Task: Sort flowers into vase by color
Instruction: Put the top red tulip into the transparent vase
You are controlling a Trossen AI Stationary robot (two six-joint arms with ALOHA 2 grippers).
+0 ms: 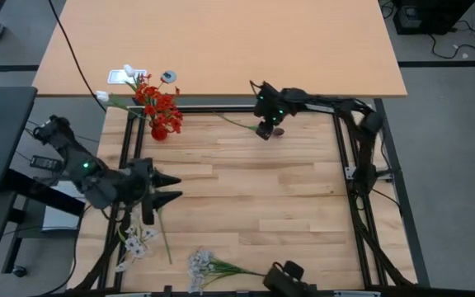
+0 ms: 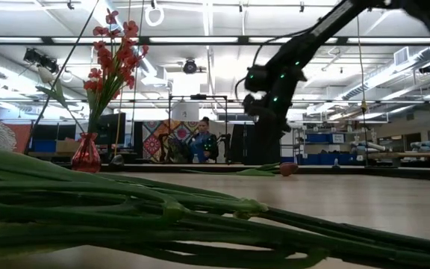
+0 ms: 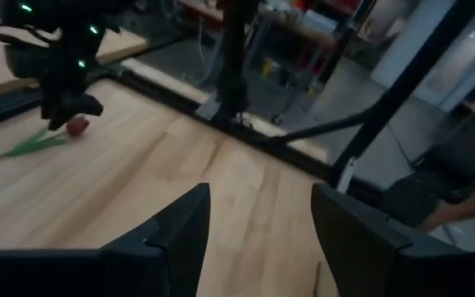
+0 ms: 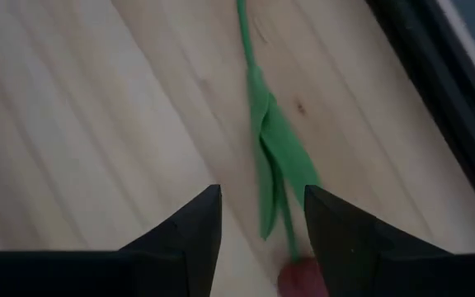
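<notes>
Right claw [image 1: 267, 130] at far edge of desk [image 1: 246, 190], fingers [image 4: 190, 229] spread apart, nothing clamped. Directly beneath and between those fingers: dark red tulip bud [image 4: 302, 276], lying flat on the wood, its green stalk with leaves [image 4: 272, 148] running out ahead of the claw along the boards. Bud touching neither finger as far as can be told. From low view, same claw [image 2: 271, 112] hanging above the tulip [image 2: 287, 169], not touching it. From left wrist view, tulip [image 3: 76, 126] just under that claw [image 3: 66, 107].

Off to that claw's side along the far edge: small red vase [image 1: 159, 132] holding red blossoms [image 1: 158, 106], upright; in low view vase [image 2: 86, 153] with red cluster [image 2: 113, 56] standing tall.

Left claw [image 1: 165, 188] near the left frame rail, well apart from right claw, fingers parted wide, empty, hovering over bare wood. Just below it toward the near edge: one thin green stem [image 1: 164, 235] lying flat, and white blooms [image 1: 134, 245] beside the rail. Farther along near edge: pale bunch with green stalks [image 1: 209, 267]. Thick green stalks [image 2: 163, 213] crossing foreground of low view.

Beyond the desk, a seated person [image 2: 202, 142] in the room behind
</notes>
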